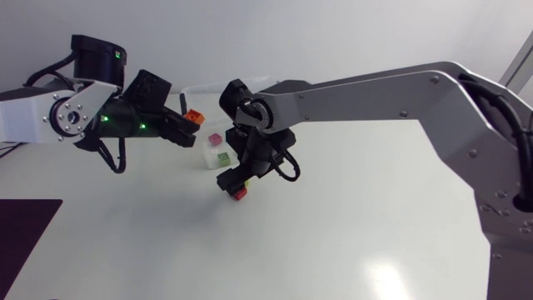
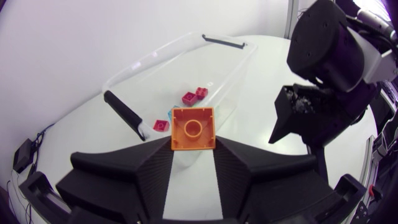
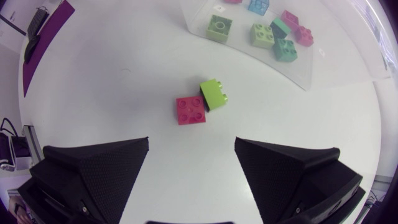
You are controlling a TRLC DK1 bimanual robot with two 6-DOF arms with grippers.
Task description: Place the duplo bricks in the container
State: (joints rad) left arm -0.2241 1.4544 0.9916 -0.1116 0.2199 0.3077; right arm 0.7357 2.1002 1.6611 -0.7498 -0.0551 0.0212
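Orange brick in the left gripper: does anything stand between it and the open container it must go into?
Nothing visible does. The orange brick, held in the left gripper, faces the lidless container directly ahead. The right arm stands off to one side, clear of that path.

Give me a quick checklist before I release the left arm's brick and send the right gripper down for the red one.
1. Hold: left gripper shut on orange brick: ok.
2. Drop spot: orange brick past the container rim: cannot tell; it sits at the near end.
3. Jaws: right gripper open: ok.
4. Aim: red brick centred ahead of the right gripper: ok.
5. Clearance: red brick free of neighbours: not ok; the green brick touches it.
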